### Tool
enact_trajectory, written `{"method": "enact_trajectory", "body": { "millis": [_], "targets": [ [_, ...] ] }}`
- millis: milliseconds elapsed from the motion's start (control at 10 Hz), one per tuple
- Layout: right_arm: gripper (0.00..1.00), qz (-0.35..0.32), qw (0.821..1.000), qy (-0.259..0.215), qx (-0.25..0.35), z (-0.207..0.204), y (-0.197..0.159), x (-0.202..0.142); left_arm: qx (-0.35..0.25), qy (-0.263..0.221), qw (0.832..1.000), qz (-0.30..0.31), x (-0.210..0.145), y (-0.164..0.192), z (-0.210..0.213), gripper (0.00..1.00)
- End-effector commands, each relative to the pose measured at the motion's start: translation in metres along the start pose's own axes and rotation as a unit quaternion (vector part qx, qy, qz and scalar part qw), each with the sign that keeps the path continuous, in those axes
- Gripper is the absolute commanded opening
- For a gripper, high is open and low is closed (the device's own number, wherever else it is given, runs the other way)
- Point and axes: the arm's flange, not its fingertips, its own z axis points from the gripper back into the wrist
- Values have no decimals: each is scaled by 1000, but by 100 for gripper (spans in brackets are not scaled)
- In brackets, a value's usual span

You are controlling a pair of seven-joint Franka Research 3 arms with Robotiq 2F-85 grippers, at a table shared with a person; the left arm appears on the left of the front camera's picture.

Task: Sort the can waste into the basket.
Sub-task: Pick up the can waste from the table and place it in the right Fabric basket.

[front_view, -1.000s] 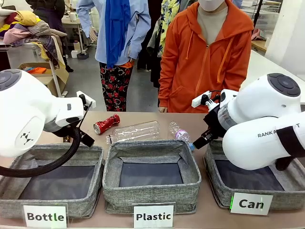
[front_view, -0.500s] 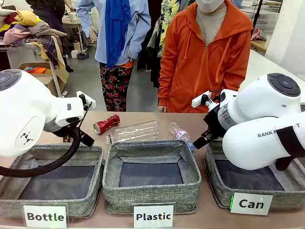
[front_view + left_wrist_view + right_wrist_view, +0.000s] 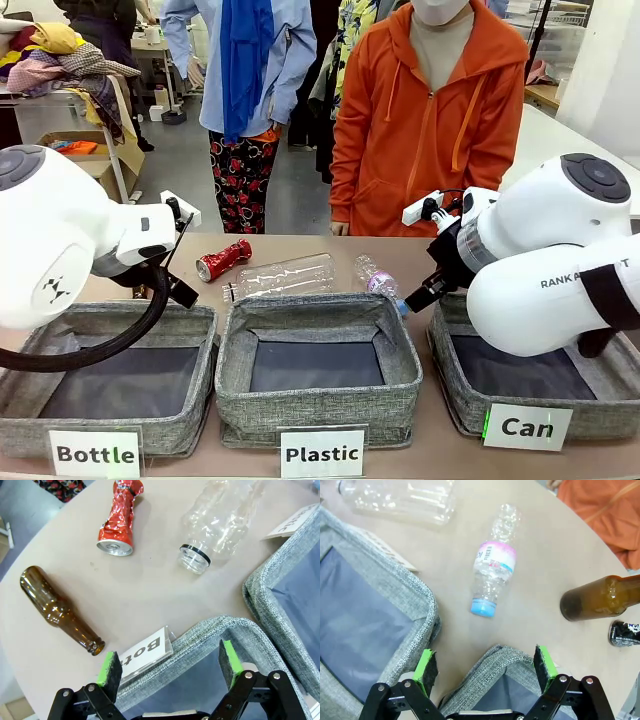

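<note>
Lying untouched: red can, perhaps black can; fingers spread.

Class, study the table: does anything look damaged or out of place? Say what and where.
The red can is crushed and twisted. It lies on its side on the table beside the big clear bottle, which is crumpled and has no cap. Nothing looks spilled.

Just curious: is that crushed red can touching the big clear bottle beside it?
Apart. The left wrist view shows bare table between the red can and the clear bottle.
</note>
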Motion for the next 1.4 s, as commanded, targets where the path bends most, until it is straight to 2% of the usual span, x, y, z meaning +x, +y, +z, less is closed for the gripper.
{"method": "enact_trajectory", "body": {
  "millis": [0,200,300,400,600,700,800,900,1000,1100,1200,1300],
  "targets": [
    [100,0,1000,0,0,0,0,0,0,0,1000,0,0,0,0,100],
    [100,0,1000,0,0,0,0,0,0,0,1000,0,0,0,0,100],
    [100,4,1000,8,4,6,2,2,-28,-6,1000,-8,0,-2,8,100],
    [100,-13,999,-7,35,19,1,6,-80,-20,997,-14,-1,-4,22,100],
    [100,-76,989,-50,118,64,-5,9,-179,-47,983,16,-5,-3,65,100],
    [100,-87,981,-66,163,85,-5,6,-204,-63,976,36,-7,-4,89,100],
    [100,-90,970,-63,217,105,-3,1,-238,-69,968,38,-15,-5,106,100],
    [100,-93,955,-53,275,119,-8,-10,-301,-72,951,8,-28,-1,125,100],
    [100,-105,947,-68,295,138,-17,-23,-344,-66,937,-19,-40,15,146,100],
    [100,-114,945,-103,287,162,-35,-47,-378,-84,921,-41,-60,40,165,100],
    [100,-131,946,-126,268,183,-52,-73,-385,-105,916,-34,-79,69,176,100],
    [100,-156,938,-145,274,201,-71,-100,-396,-122,910,4,-95,99,182,100]
  ]
}}
